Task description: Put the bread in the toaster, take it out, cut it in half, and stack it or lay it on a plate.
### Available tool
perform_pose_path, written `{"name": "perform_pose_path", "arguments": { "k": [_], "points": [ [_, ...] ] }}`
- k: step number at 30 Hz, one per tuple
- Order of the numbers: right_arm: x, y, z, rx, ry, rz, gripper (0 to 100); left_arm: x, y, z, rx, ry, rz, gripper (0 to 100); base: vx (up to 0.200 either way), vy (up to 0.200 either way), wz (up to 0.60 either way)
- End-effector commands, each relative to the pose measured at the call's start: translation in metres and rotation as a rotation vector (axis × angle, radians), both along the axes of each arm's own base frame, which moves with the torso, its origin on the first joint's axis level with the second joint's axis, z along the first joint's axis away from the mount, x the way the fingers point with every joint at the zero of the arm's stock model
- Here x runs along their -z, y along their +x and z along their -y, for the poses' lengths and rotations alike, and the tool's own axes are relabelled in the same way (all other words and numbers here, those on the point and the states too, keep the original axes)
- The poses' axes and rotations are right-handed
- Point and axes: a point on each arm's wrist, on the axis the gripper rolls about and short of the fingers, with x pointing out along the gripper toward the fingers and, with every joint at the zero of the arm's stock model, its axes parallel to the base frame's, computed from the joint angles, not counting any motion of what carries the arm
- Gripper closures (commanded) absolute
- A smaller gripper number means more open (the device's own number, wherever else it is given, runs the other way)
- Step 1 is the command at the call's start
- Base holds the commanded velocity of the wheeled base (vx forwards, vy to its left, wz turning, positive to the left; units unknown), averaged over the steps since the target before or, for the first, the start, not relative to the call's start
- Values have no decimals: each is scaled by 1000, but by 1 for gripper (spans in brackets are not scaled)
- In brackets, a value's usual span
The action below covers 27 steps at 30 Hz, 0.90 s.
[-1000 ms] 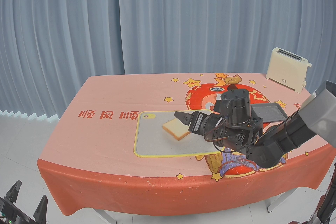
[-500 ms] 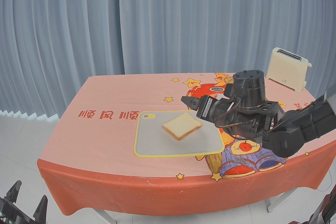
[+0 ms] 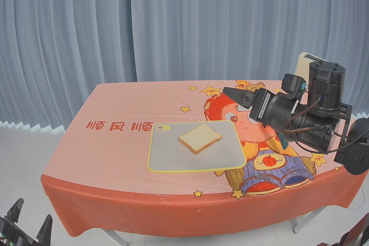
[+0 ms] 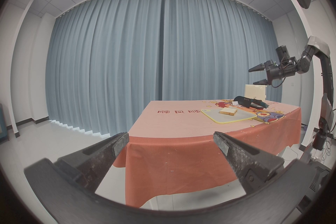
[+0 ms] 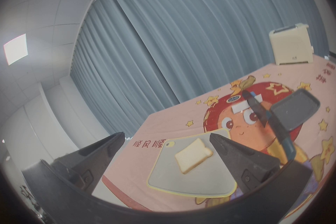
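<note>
- One bread (image 3: 200,138) slice lies flat near the middle of the board (image 3: 169,158).
- The right gripper (image 3: 234,98) hangs above the table, off the board's far right corner. Its jaws are spread and empty, and the bread lies to its left and below.
- The left gripper (image 4: 170,135) sits low, well off the board's left, likewise spread and empty, so the right arm is nearer.
- The knife (image 5: 266,114) lies right of the board beside the tray (image 5: 295,109), blade far and handle near.
- The toaster (image 5: 292,44) stands far right of the board, so the next move likely falls to the right arm.
</note>
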Motion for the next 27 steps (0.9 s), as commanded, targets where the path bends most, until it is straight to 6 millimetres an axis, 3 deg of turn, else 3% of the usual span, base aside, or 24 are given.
{"name": "perform_pose_path", "arguments": {
  "k": [1, 15, 27],
  "points": [
    [-23, -10, 27, 36, -26, 98, 0, 5, 1, 0, 0, 1, -18, 0, 0, 0, 0],
    [-40, 2, 74, 101, -195, 235, 0, 5, 1, 0, 0, 1, -18, 0, 0, 0, 0],
    [-30, -3, 74, 71, -227, 226, 0, 5, 1, 0, 0, 1, -18, 0, 0, 0, 0]
  ]
}}
